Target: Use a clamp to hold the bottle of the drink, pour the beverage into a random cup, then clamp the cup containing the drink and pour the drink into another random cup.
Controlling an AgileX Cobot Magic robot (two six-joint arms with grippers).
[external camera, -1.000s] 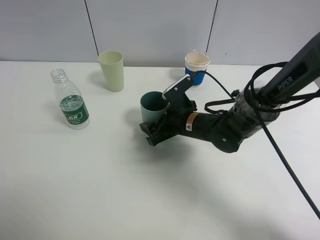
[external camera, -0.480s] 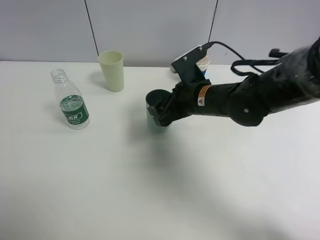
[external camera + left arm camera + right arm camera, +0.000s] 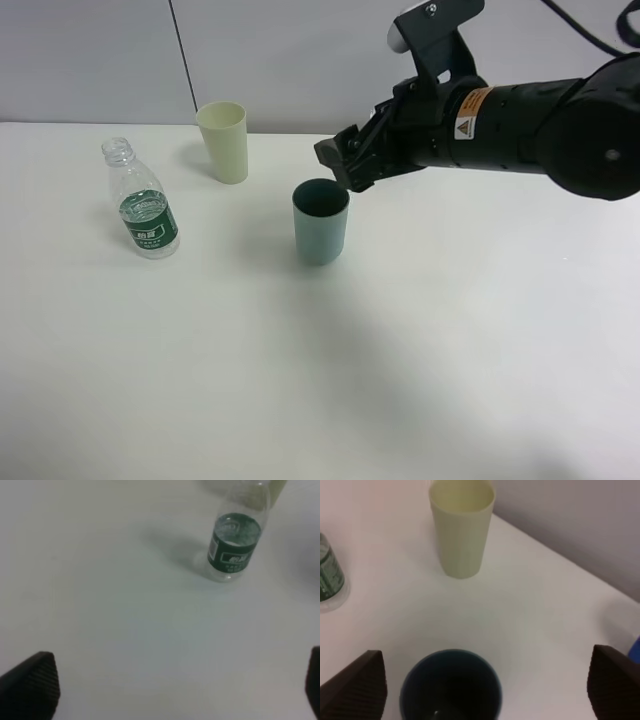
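A clear bottle [image 3: 140, 200] with a green label stands uncapped at the left; it also shows in the left wrist view [image 3: 235, 545] and at the edge of the right wrist view [image 3: 327, 575]. A teal cup [image 3: 320, 222] stands upright mid-table. A cream cup [image 3: 224, 142] stands behind it to the left. My right gripper [image 3: 343, 165] hovers open and empty just above and behind the teal cup [image 3: 450, 687], with the cream cup [image 3: 462, 527] further off. My left gripper [image 3: 172, 685] is open and empty, well short of the bottle, and is out of the exterior view.
A sliver of the blue cup [image 3: 635, 650] shows in the right wrist view; in the exterior view my right arm [image 3: 520, 120] hides it. The white table [image 3: 300, 380] meets a grey wall [image 3: 300, 50] at the back.
My right gripper has risen from around the teal cup and moved up and back to the right. The teal cup now stands free and upright. The bottle and the cream cup have not moved.
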